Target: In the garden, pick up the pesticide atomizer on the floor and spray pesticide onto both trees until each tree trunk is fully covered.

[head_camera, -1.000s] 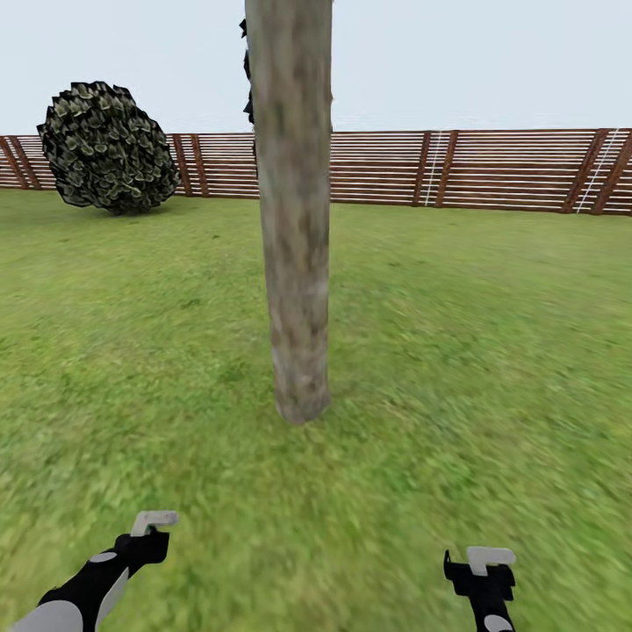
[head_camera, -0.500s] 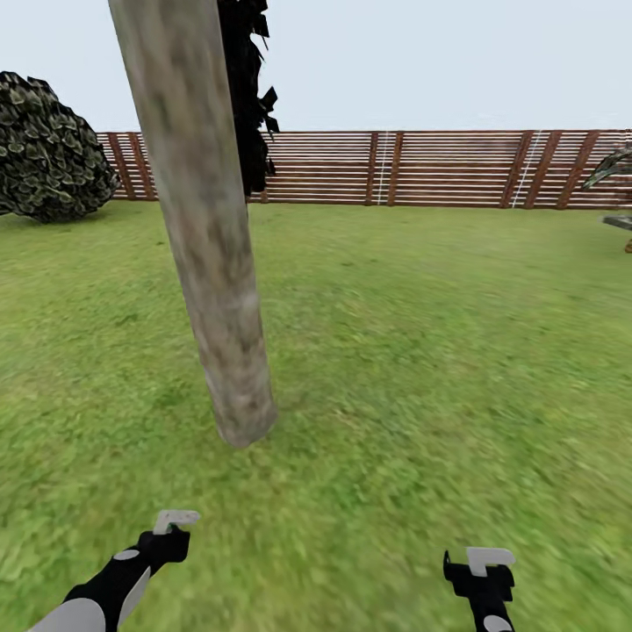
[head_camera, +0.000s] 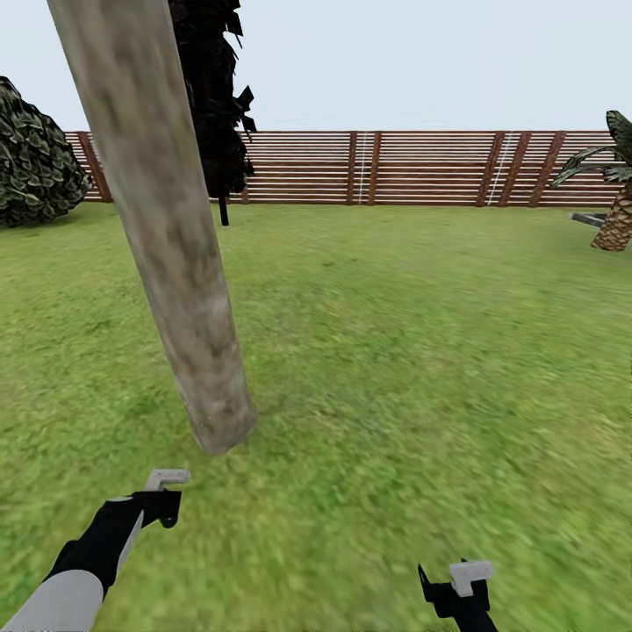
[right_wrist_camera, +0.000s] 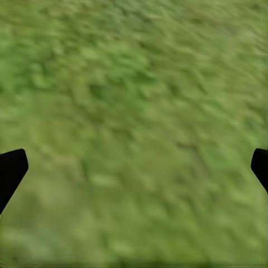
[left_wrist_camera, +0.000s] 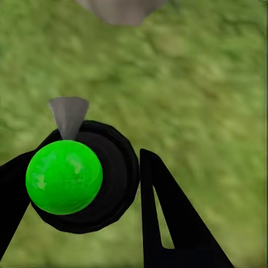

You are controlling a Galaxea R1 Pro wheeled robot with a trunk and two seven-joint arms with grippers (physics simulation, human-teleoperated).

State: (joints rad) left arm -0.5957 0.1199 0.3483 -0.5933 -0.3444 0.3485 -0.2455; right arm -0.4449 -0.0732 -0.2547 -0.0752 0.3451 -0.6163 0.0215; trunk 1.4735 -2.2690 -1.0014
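The left claw (left_wrist_camera: pixel 84 184), clamped on the atomizer (left_wrist_camera: pixel 64 176), sits just short of the tree trunk (head_camera: pixel 167 246) (nozzle facing its base); the right claw (right_wrist_camera: pixel 134 167) gapes, farther off.

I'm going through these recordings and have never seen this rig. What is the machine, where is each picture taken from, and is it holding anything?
This is a simulated two-armed robot on a garden lawn. The head camera looks down past both arms at a tree trunk, with a slatted fence behind. The other two cameras sit near the grippers. The left gripper is shut on a green-topped sprayer, its grey nozzle pointing towards the trunk's base. The right gripper is open and empty, over grass.
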